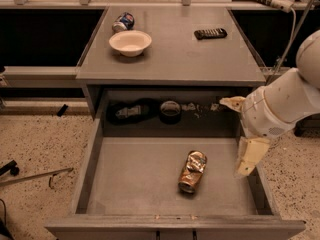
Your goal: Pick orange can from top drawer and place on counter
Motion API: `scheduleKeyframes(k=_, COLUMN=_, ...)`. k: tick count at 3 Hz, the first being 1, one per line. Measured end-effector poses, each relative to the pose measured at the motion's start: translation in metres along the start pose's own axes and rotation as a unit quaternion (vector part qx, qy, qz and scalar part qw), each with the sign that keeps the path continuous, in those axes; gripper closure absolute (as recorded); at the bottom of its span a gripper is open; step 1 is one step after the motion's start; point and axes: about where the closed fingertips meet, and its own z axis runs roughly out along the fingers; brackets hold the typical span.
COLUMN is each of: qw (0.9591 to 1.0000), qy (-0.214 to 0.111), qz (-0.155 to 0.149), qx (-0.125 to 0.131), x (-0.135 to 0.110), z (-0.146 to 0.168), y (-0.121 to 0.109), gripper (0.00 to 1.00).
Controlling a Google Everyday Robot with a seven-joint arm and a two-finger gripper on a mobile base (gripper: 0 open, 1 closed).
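The robot's cream-coloured two-finger gripper (pixel 235 134) is hanging at the right side of the scene, over the right edge of the wide, shallow grey top drawer (pixel 125 184). Its fingers are standing wide apart: one finger (pixel 233 103) is pointing left near the drawer's far right corner, and the other (pixel 248 156) is pointing down along the right wall. They are gripping nothing, and the thick white arm (pixel 290 101) behind them is reaching in from the right.

At the far left, a thin metal rod (pixel 35 176) is lying on the speckled floor (pixel 40 139) beside the drawer. On the flat grey counter (pixel 175 59) above the drawer, a blue-and-white drinks can (pixel 123 21) is lying on its side at the far left, and a shallow white bowl (pixel 130 42) is sitting just nearer than it. The drawer is standing pulled out toward the near side. Along its far end, under the counter, a dark crumpled packet (pixel 131 111) is lying at the left, with a dark round object (pixel 170 111) just to its right.

The small dented orange can (pixel 193 171) is lying on its side on the drawer floor, right of the middle and toward the near end, one silver end facing near. It is lying left of the lower finger and apart from it. A black remote control (pixel 210 33) is resting on the far right part of the counter, and a white cable (pixel 292 29) is hanging down at the far right.
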Motion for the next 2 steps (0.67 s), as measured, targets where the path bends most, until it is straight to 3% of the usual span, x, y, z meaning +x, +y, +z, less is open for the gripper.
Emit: scheduleKeyframes(k=2, qw=0.9984, qy=-0.035, qz=-0.045, qx=0.006, x=-0.001, z=0.073, y=-0.004, gripper=0.00)
